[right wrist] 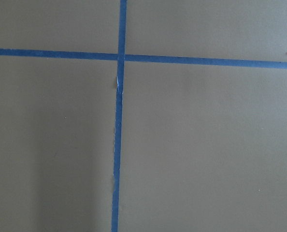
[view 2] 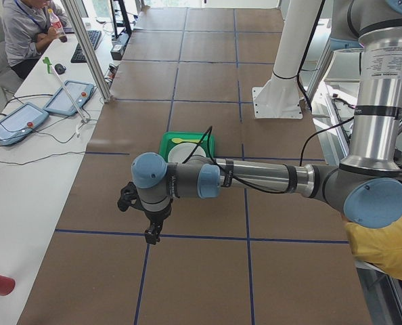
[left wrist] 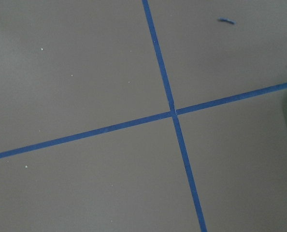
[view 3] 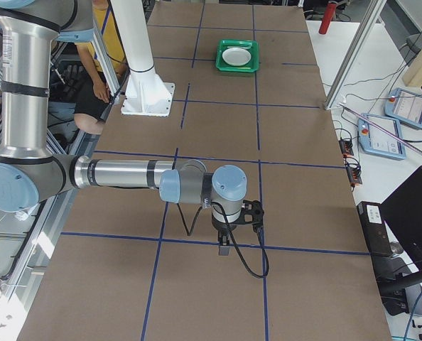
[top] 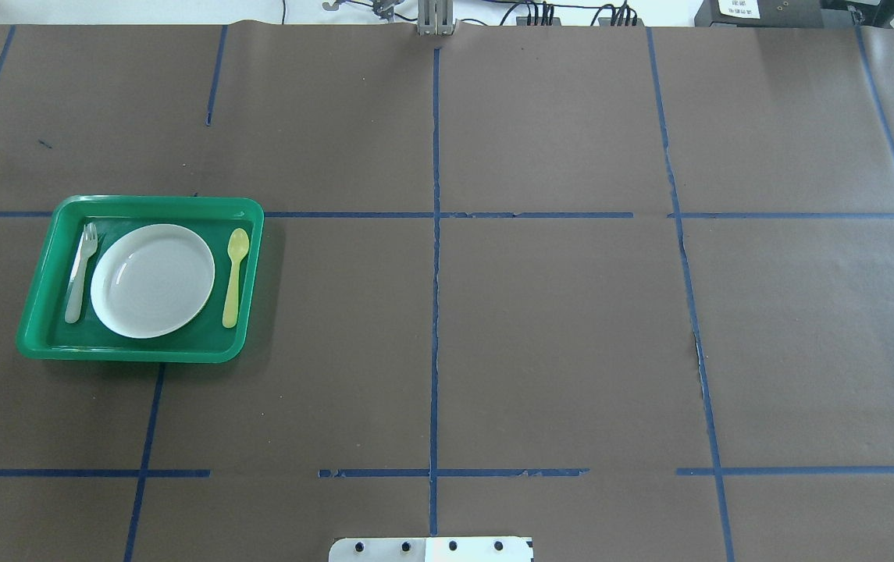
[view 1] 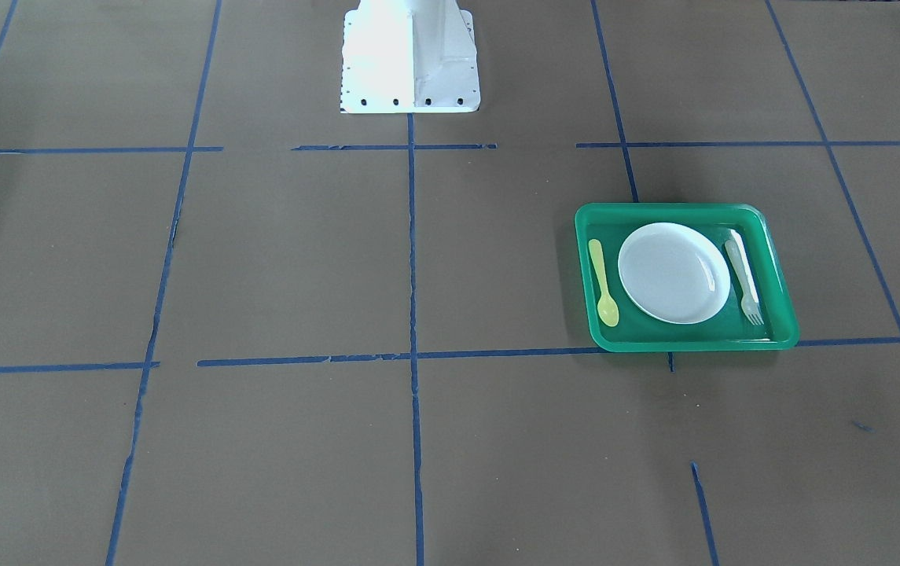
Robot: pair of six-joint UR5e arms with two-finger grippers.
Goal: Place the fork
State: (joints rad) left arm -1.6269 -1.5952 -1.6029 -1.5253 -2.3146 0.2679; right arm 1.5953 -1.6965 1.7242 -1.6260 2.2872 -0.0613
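The pale whitish fork (view 1: pixel 744 281) lies in the green tray (view 1: pixel 685 210), along the edge beside the white plate (view 1: pixel 674 273); it also shows in the overhead view (top: pixel 80 273). The yellow-green spoon (view 1: pixel 603 283) lies on the plate's other side. My left gripper (view 2: pixel 149 235) shows only in the exterior left view, hanging over bare table away from the tray. My right gripper (view 3: pixel 223 249) shows only in the exterior right view, far from the tray. I cannot tell whether either is open or shut. Both wrist views show brown paper and blue tape, and the left one also the green tray's edge.
The table is covered in brown paper (top: pixel 556 328) with blue tape lines. The robot's white base (view 1: pixel 409 59) stands at the table's edge. Operators' desks with tablets (view 2: pixel 69 97) run along the far side.
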